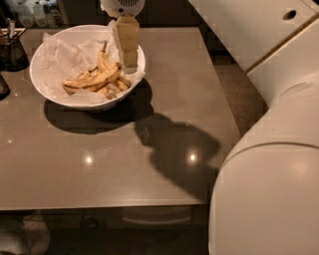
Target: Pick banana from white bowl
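Note:
The white bowl (50, 94) stands at the far left of the grey table, lined with crumpled white paper. Several spotted bananas lie in it; the longest curved banana (94, 78) lies across the middle with its dark tip to the right. My gripper (128, 63) hangs down from the top of the view over the bowl's right rim, its tips just above the right ends of the bananas. It holds nothing that I can see.
A dark wire holder (12, 47) stands at the far left behind the bowl. The grey table (164, 99) stretches right and forward to its edges. My white arm (274, 149) fills the right side. Bottles (35, 12) stand at the back left.

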